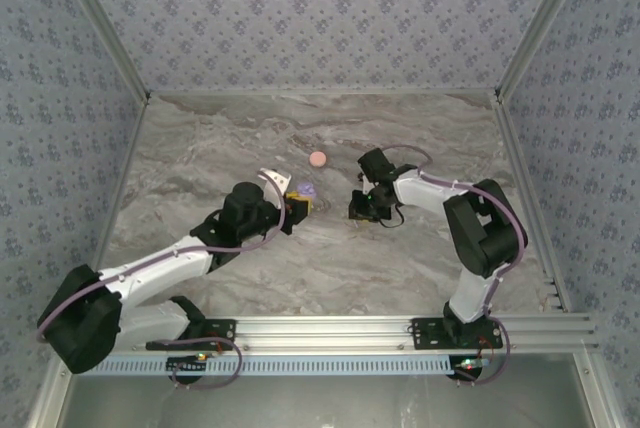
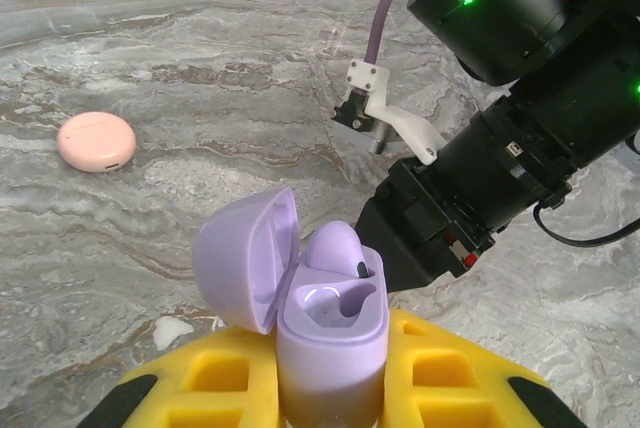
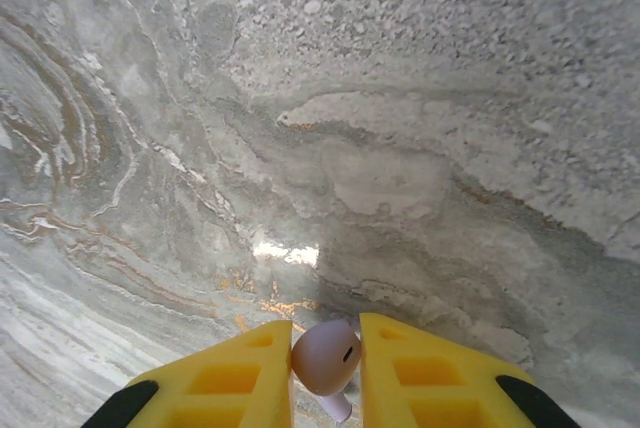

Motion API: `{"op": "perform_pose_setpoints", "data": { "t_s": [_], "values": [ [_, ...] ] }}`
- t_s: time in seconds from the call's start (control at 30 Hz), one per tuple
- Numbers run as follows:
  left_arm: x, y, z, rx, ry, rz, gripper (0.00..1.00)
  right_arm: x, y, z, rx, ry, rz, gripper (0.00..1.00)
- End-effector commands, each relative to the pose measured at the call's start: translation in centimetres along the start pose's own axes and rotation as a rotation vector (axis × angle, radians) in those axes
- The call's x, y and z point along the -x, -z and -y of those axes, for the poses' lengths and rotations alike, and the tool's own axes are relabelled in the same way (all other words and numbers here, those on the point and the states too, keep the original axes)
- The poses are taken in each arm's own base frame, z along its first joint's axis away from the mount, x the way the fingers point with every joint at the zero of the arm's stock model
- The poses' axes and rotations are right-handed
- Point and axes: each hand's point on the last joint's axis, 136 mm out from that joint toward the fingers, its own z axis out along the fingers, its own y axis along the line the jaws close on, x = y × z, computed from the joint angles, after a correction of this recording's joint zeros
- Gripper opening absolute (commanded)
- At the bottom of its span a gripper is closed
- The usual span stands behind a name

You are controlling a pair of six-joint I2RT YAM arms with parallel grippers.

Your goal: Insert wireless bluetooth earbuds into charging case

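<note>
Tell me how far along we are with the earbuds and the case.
Done: the purple charging case is held by the left hand with its lid open, and one lilac earbud sits in a slot. In hand: the right hand grips the second earbud, apart from the case. Left: bring it over and seat it in the empty slot.

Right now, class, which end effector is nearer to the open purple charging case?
Left. The left end effector is clamped on the open charging case. The right end effector, gripping an earbud, sits off to the case's right, apart from it.
</note>
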Motion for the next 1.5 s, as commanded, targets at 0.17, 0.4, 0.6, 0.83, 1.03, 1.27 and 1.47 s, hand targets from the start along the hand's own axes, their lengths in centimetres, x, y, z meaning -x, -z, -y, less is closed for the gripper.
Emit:
{"op": "perform_pose_setpoints", "data": {
  "t_s": [0.17,0.4,0.6,0.83,1.03,1.27,1.47],
  "values": [
    [0.1,-1.5,-0.5,0.034,0.050,0.040,0.20,1.2,1.9,-0.9,0.079,-0.035,0.067,0.22],
    [-0.2,-1.7,-1.0,0.059,0.058,0.034,0.20,0.7,1.3,2.3,-0.096,-0.071,0.033,0.22],
    [-0.2,-1.6,-1.0,0.063,0.054,0.032,0.20,0.3,0.5,3.7,-0.159,-0.106,0.009,0.23],
    [-0.2,-1.4,-1.1,0.069,0.055,0.032,0.20,0.3,0.7,4.1,-0.200,-0.074,-0.006,0.41],
    [-0.2,-1.1,-1.2,0.076,0.047,0.032,0.20,0.2,1.9,3.9,-0.276,0.101,-0.074,0.47],
    [-0.2,-0.9,-1.3,0.085,0.044,0.031,0.20,0.9,2.3,2.3,-0.357,0.278,-0.135,0.47],
    [-0.2,-0.9,-1.3,0.085,0.045,0.030,0.20,0.9,1.9,1.9,-0.405,0.261,-0.143,0.47]
  ]
}}
